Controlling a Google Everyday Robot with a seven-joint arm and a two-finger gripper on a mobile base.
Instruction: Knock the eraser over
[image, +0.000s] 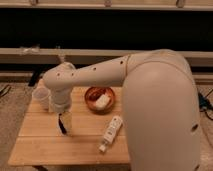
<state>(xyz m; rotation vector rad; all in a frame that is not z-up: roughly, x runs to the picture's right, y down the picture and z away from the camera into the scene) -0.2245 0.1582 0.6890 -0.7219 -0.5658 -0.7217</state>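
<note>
The eraser (61, 124) is a small thin black block on the wooden table (45, 150), left of centre. My gripper (66, 121) hangs down from the white arm (95, 75) and is high above the table, roughly over the eraser. It does not touch the eraser. The eraser's right edge is partly hidden by the gripper.
A white cup (41, 98) stands at the table's back left, close to the arm's wrist. A brown bowl (99, 98) with a white object inside sits at the back centre. A long white stick (110, 133) lies right of the eraser. The arm's bulky white body fills the right side.
</note>
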